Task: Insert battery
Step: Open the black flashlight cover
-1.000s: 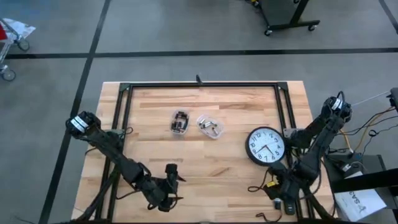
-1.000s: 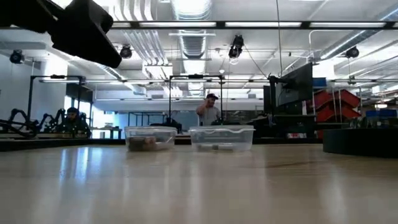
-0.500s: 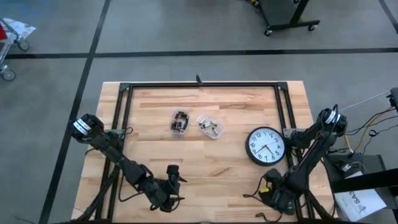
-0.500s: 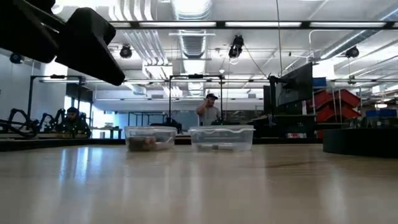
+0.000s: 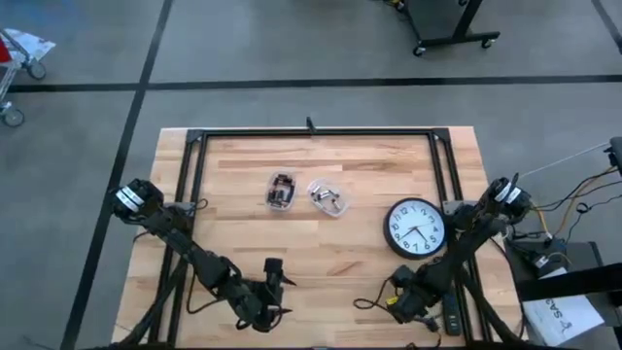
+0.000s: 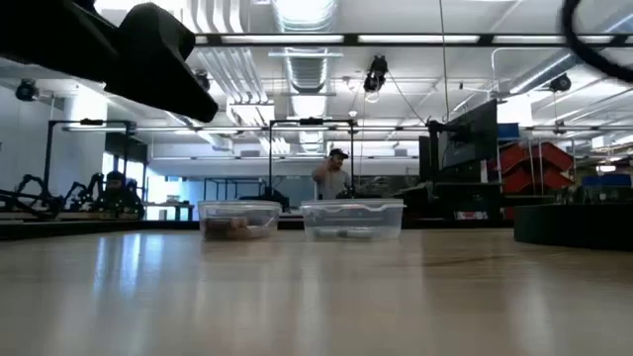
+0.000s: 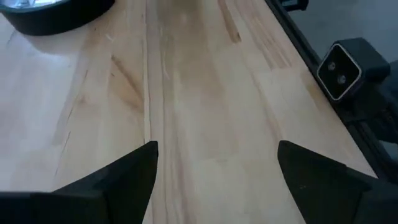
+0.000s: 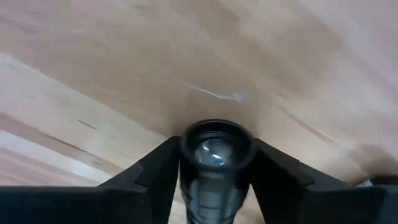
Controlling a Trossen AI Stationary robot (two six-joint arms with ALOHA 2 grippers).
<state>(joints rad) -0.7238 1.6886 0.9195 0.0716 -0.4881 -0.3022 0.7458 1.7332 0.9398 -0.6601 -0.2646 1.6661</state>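
The round black-rimmed clock (image 5: 416, 228) lies face up on the table's right part; its rim (image 7: 56, 14) shows in the left wrist view. Two small clear tubs (image 5: 281, 192) (image 5: 328, 196) with small items stand at mid-table. No battery can be made out for certain. My left gripper (image 5: 269, 283) hovers open over bare wood near the front edge. My right gripper (image 5: 397, 303) is low near the front edge, below the clock. A dark cylinder with a glossy round end (image 8: 216, 151) sits between its fingers. My right gripper has the dark cylinder's two sides (image 8: 186, 163) between its fingers, one finger (image 8: 158, 171) on each side. The wrist view looks along the cylinder at its glossy end. It is clear of the wood beyond. What the cylinder is, I cannot tell.
A black frame (image 5: 311, 133) runs along the far edge and down both sides. A small camera (image 7: 339, 70) stands at the table's front edge near my left gripper. Bare wood lies between the tubs and the front edge. People (image 6: 334, 176) stand far behind the table.
My right gripper has gone a little along the front edge toward the table's left, staying below the clock. The clock and the tubs have stayed where they were.
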